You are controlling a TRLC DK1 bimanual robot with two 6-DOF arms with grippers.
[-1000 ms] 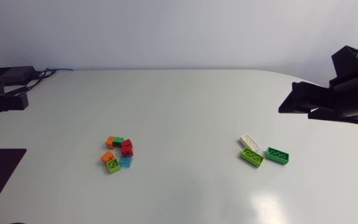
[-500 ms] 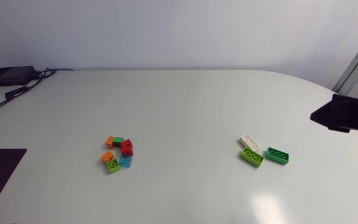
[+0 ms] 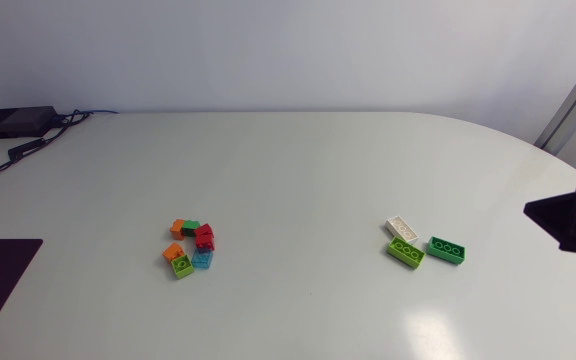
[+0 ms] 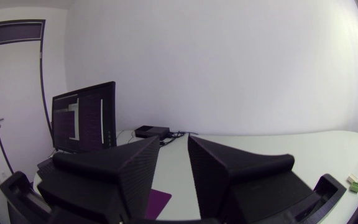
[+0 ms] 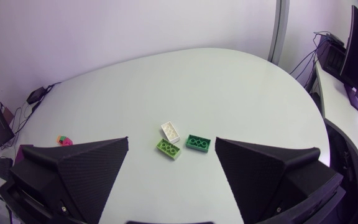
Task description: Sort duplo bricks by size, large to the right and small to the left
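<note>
Judging from how the bricks lie, the sort looks done, so my step in hand is a check and a clean park. The small bricks [image 3: 191, 247] sit bunched and touching on the left of the tabletop [image 3: 298, 170]. The three large ones, a white brick [image 3: 402, 229], a lime brick [image 3: 405, 252] and a green brick [image 3: 447, 250], lie close together on the right, well apart from that bunch. I see no stray between the groups.

My right claw [image 5: 171, 142] is spread wide and holds nothing. It hangs high by the tabletop's right edge, with the large bricks ahead of it. My left claw [image 4: 173, 140] is parted only narrowly, with nothing in it, and is out of the head view.

To do this well I'd hold both arms high and outside the piles so no finger clips a brick. I'd also look over the left bunch for a hidden long brick before calling it finished.
</note>
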